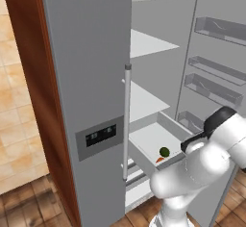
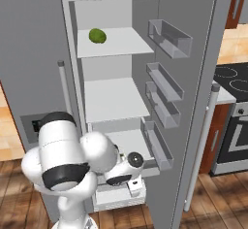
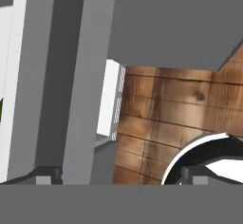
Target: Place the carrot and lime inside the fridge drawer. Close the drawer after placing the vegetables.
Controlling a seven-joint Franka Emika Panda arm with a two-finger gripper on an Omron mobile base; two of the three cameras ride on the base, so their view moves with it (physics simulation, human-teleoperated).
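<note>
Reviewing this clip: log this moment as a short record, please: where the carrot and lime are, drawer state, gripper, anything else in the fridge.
carrot: lying in the fridge drawer, near its front edge
lime: in the same drawer, right beside the carrot
fridge drawer: pulled out, not yet closed
gripper: low in front of the fridge, holding nothing; fingertips wide apart in the hand view, open
fridge door: swung open, translucent door bins on its inner side
other contents: yellow-green fruit on the top shelf
task status: both items placed; closing the drawer remains

lime (image 1: pixel 164 151), carrot (image 1: pixel 160 159) in fridge drawer (image 1: pixel 144 140)
</note>
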